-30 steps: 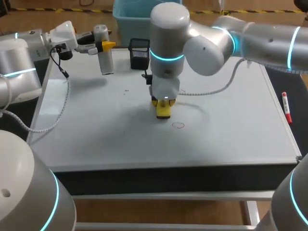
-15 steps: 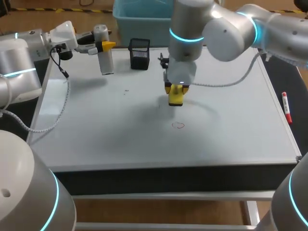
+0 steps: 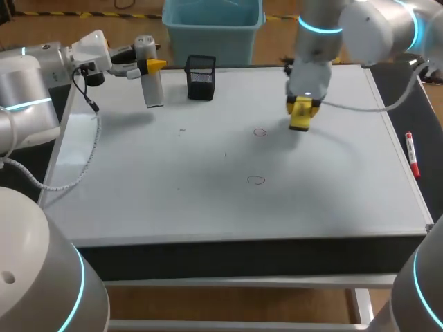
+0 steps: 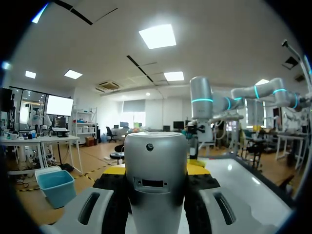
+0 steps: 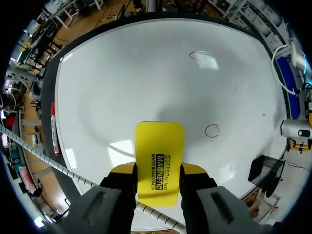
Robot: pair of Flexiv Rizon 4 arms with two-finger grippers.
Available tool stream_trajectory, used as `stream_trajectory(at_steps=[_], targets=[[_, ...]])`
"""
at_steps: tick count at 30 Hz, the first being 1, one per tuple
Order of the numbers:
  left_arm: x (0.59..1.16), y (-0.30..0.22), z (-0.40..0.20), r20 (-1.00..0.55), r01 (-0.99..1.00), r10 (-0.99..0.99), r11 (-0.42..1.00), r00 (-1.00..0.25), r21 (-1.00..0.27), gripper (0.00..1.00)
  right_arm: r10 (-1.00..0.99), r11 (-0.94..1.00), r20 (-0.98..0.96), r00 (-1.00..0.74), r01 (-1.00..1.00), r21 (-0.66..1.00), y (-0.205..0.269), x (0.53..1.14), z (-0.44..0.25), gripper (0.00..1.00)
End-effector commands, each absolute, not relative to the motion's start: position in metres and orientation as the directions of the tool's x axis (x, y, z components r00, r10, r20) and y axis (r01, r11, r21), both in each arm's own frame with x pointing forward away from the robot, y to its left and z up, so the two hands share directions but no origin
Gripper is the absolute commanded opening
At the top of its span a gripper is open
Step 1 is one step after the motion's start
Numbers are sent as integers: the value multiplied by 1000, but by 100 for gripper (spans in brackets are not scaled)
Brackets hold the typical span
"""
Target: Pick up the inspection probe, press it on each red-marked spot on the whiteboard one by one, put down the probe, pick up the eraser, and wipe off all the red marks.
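Observation:
My left gripper (image 3: 144, 67) is shut on the inspection probe (image 3: 149, 76), a silver-grey cylinder held upright at the whiteboard's (image 3: 173, 200) back left. In the left wrist view the probe (image 4: 156, 175) fills the gap between the yellow tips of the left gripper (image 4: 156, 169). Over the board's back right, my right gripper (image 3: 300, 109) is shut on the yellow eraser (image 3: 299, 117). The right wrist view shows the eraser (image 5: 160, 163) flat between the right gripper's (image 5: 160, 169) tips. Two red circles remain: one (image 3: 259, 132) left of the eraser, one (image 3: 257, 180) nearer the front. Both circles (image 5: 212, 130) (image 5: 197, 54) lie ahead of the eraser.
A black open box (image 3: 201, 77) stands at the board's back middle, right of the probe. A red marker (image 3: 412, 153) lies on the dark strip past the board's right edge. A teal bin (image 3: 211, 28) sits behind the table.
My right arm has carried the eraser from the board's middle toward the back right, uncovering the rear red circle. The left arm and probe have not moved.

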State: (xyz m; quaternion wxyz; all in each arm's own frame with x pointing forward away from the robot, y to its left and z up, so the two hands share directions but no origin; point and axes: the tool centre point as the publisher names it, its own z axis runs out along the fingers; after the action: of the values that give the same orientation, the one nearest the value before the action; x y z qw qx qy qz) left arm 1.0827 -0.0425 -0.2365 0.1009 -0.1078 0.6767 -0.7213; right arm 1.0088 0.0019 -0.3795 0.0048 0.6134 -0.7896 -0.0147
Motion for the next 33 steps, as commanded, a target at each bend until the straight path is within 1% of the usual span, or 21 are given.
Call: stream_trajectory(at_steps=[1,9,16,22,33], targets=[[1084,-42,-236,20,-1,-288,-63,-957,-998,0,-962,270,-19,-271,-962,47,-33,1027,-377,0],[1084,-42,-236,20,-1,-288,-63,-957,-998,0,-934,358,1,-358,-933,47,-92,1057,-381,0],[1084,-42,-236,20,-1,-288,-63,-957,-998,0,-922,387,1,-387,-921,52,-119,1070,-382,0],[1084,-42,-236,20,-1,-288,-63,-957,-998,0,-914,405,0,-405,-914,40,-128,1073,-379,0],[1084,-42,-236,20,-1,-288,-63,-957,-998,0,-914,405,0,-405,-914,40,-128,1073,-379,0]])
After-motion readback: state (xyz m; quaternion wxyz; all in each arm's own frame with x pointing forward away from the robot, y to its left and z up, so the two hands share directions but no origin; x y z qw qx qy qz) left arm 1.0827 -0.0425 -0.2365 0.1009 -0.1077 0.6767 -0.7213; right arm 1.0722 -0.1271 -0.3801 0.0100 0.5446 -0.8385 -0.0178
